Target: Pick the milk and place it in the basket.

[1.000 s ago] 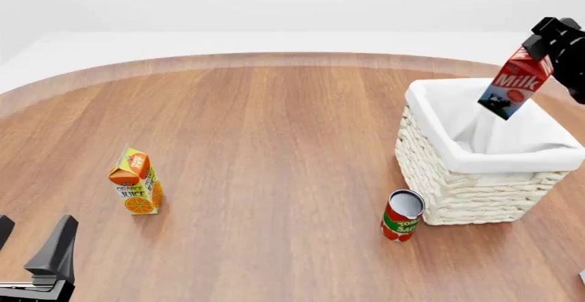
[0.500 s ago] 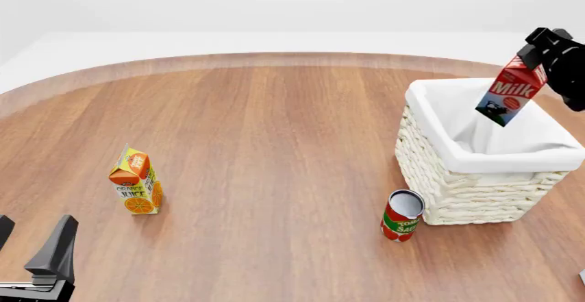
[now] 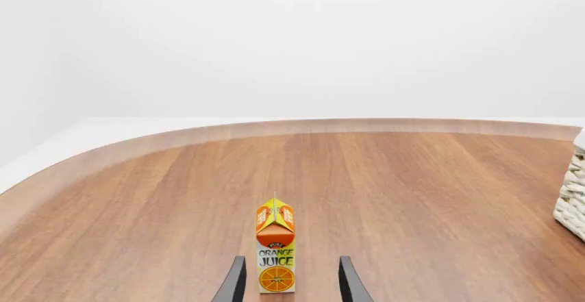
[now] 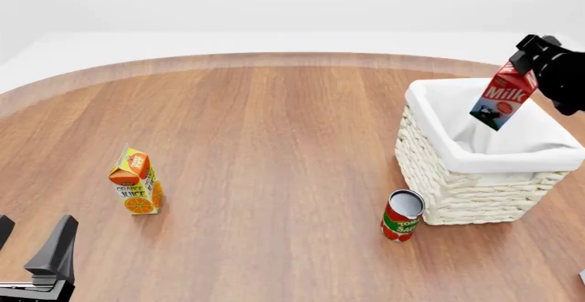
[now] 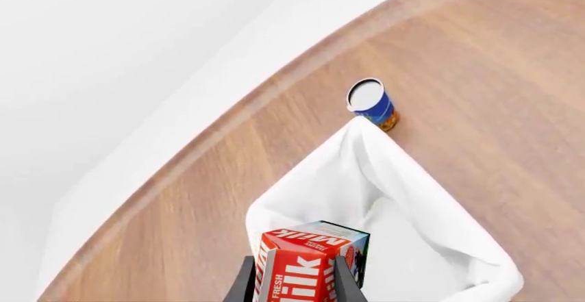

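The milk (image 4: pixel 500 97) is a small carton with a red top and white lettering, hanging tilted above the open basket (image 4: pixel 457 185). My right gripper (image 4: pixel 530 59) is shut on its red top. In the right wrist view the milk (image 5: pixel 306 264) sits between the two dark fingers, with the basket's white cloth lining (image 5: pixel 366 179) below it. The basket is cream wicker at the table's right side. My left gripper (image 4: pixel 32 250) rests open at the near left edge, holding nothing; in the left wrist view its fingers (image 3: pixel 230 283) frame the juice carton further off.
An orange juice carton (image 4: pixel 135 181) stands upright on the left part of the wooden table (image 4: pixel 274 137). A red tomato can (image 4: pixel 401 216) stands just in front of the basket's near left corner. A different, blue can shows in the right wrist view.
The right gripper has carried the milk slightly left and down over the basket. The left arm, juice carton and can have not moved.
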Available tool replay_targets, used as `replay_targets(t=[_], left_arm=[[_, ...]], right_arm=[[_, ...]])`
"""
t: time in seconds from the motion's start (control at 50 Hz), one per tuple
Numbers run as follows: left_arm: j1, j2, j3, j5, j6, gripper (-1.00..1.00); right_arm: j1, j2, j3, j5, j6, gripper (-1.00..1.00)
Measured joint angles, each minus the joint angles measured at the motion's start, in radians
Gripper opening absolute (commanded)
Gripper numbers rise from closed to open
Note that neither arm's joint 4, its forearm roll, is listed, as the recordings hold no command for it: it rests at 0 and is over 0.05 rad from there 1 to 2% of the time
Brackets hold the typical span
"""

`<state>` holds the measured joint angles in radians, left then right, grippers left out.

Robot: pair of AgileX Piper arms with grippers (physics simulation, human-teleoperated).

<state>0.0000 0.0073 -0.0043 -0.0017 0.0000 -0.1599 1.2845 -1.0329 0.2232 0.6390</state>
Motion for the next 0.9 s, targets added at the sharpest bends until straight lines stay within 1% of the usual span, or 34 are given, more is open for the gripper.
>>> replay_targets(t=[0.9], left_arm=[[0.000, 0.000, 0.000, 0.000, 0.000, 1.00]], right_arm=[[-0.030, 0.018, 0.035, -0.032, -0.016, -1.00]])
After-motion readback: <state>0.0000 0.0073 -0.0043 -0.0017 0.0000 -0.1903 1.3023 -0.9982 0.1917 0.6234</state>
